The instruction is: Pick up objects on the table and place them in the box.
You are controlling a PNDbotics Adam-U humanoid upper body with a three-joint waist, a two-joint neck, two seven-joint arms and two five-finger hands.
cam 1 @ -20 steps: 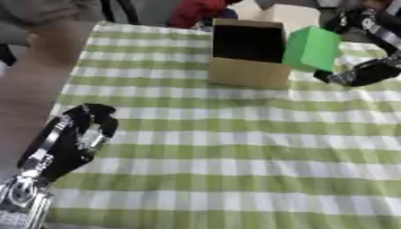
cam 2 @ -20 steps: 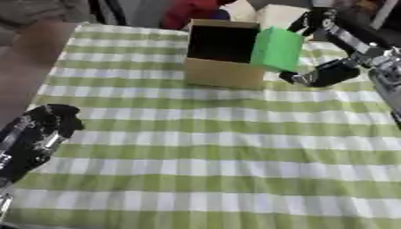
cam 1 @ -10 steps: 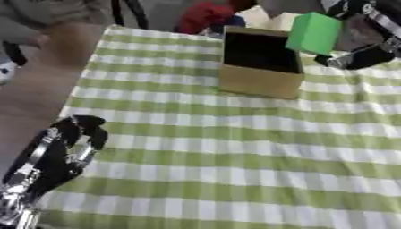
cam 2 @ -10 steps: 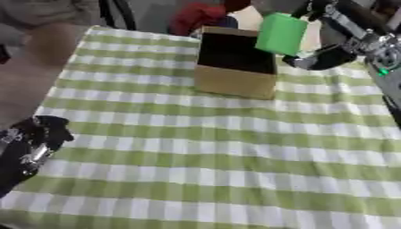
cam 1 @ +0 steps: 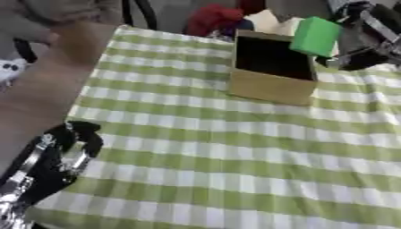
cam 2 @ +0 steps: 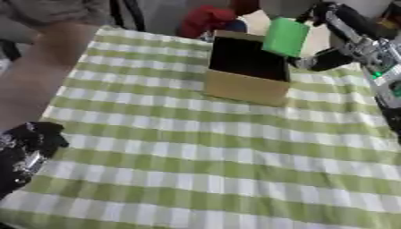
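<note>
Currently the right hand (cam 2: 325, 57) is gripping a green block (cam 2: 285, 36), fingers curled round it, holding it in the air just above the far right rim of the open cardboard box (cam 2: 244, 85). The box is sitting on the green-and-white checked tablecloth (cam 2: 235, 152). The left hand (cam 1: 66, 147) is idling at the lower left, fingers loosely relaxed.

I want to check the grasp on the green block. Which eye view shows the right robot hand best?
The right eye view: the right robot hand and its arm show beside the green block, above the box. In the left eye view the hand sits at the frame's edge, partly cut off.
</note>
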